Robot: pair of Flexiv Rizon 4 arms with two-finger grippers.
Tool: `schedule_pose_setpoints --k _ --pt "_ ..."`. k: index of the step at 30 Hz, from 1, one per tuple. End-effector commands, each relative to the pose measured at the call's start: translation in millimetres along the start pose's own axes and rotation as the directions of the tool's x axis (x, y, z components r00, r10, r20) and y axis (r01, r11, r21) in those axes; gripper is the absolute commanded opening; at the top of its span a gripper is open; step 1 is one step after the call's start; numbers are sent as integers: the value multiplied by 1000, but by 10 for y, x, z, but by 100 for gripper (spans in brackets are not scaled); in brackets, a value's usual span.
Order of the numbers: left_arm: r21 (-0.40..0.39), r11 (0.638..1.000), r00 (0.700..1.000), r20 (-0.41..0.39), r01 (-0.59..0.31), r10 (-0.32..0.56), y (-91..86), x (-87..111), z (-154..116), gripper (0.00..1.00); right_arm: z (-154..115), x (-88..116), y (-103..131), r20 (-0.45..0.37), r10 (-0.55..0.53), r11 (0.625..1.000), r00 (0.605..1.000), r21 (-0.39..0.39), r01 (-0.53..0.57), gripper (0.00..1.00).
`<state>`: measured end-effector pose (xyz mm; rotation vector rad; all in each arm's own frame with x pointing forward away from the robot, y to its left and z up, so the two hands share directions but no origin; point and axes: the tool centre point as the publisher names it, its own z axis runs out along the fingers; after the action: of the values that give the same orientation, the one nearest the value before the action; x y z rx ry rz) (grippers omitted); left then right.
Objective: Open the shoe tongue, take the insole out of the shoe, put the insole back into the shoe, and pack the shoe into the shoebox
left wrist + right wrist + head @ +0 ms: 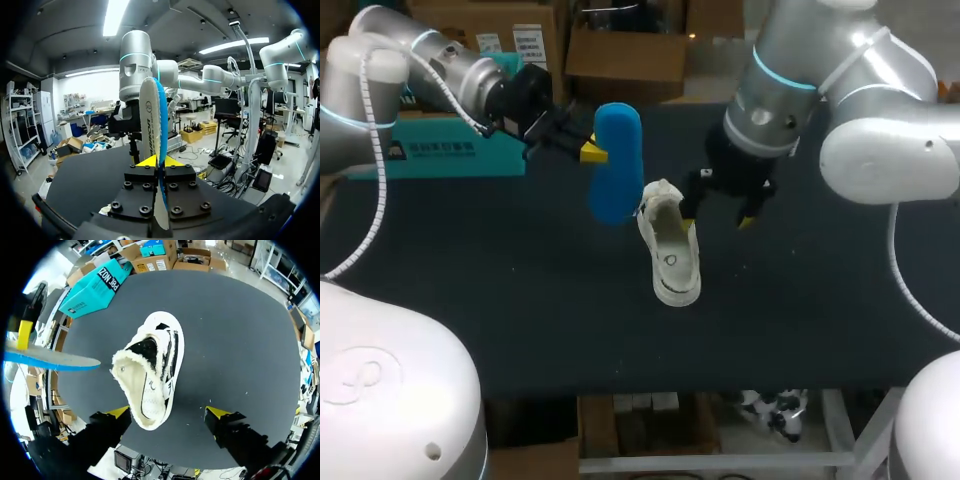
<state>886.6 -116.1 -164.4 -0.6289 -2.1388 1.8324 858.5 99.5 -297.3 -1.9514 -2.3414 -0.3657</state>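
Two arms over the bench (520, 320). The left jaws are clenched on the insole (617, 163) and hold it in the air at upper centre of the head view, just up and left of the shoe (670, 250). The right jaws are released and spread wide, hovering above the shoe's heel end and touching nothing.

Judged step: insole is out, return to the shoe comes next.
- Tip the insole so one narrow end leads into the mouth, foam face down.
- The grip sits on one long edge, so expect it to flex. Slide it in at a low angle rather than pressing from above.
- The right jaws would do well to pin the heel or hold the tongue back, since a loose shoe will likely skate on the dark cloth.
- Risk: the insole catches on the fleece collar and folds.

Insole: bright blue on one face, pale on the other, thin, rounded ends, held upright.

Shoe: white with dark trim and a fluffy cream lining, mouth gaping, lying mid-bench with its heel toward the lower frame.

Shoebox (440, 150): teal, upper left, well apart from the shoe.
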Motion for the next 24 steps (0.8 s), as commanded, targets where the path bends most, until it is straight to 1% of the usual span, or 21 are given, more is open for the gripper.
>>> schedule_pose_setpoints --k 1,2,3,5,6,12,13,15,17,18,20,22,24 --pt "48 999 999 32 -10 9 -44 213 145 0 -131 -139 -269 -92 43 998 995 -38 -47 100" --pt "53 998 999 31 -16 15 -81 264 156 0 -132 -144 -310 -111 45 998 993 -42 -50 100" --pt "83 996 1000 22 -17 15 -111 307 163 0 -132 -143 -350 -120 69 996 990 -39 -75 100" --pt "103 995 1000 19 -12 10 -170 392 184 0 -131 -134 -423 -136 91 995 987 -40 -97 100" --pt "128 992 1000 6 -2 1 -195 426 187 0 -131 -136 -457 -141 113 992 984 -42 -120 100" --pt "170 985 1000 17 22 -25 -376 601 212 0 -96 -114 -599 -185 197 977 963 -41 -208 100" --pt "172 985 999 26 23 -28 -404 617 222 0 -89 -95 -614 -189 213 974 958 -38 -224 100" --pt "188 981 999 13 35 -38 -461 635 257 0 -77 -52 -638 -183 257 964 949 -24 -266 100" --pt "178 983 998 18 53 -57 -511 635 323 0 -83 -22 -657 -177 285 956 942 -22 -293 100" --pt "177 982 998 14 64 -68 -525 633 358 0 -90 -18 -664 -150 306 950 940 -14 -311 100" --pt "172 981 996 8 87 -90 -550 632 422 0 -96 -3 -678 -141 311 948 940 -20 -317 100" --pt "191 974 992 -7 123 -123 -549 614 451 0 -96 -3 -678 -141 311 948 940 -20 -317 100" --pt "244 955 986 -29 167 -165 -547 573 456 0 -96 -3 -678 -141 311 948 940 -20 -317 100"
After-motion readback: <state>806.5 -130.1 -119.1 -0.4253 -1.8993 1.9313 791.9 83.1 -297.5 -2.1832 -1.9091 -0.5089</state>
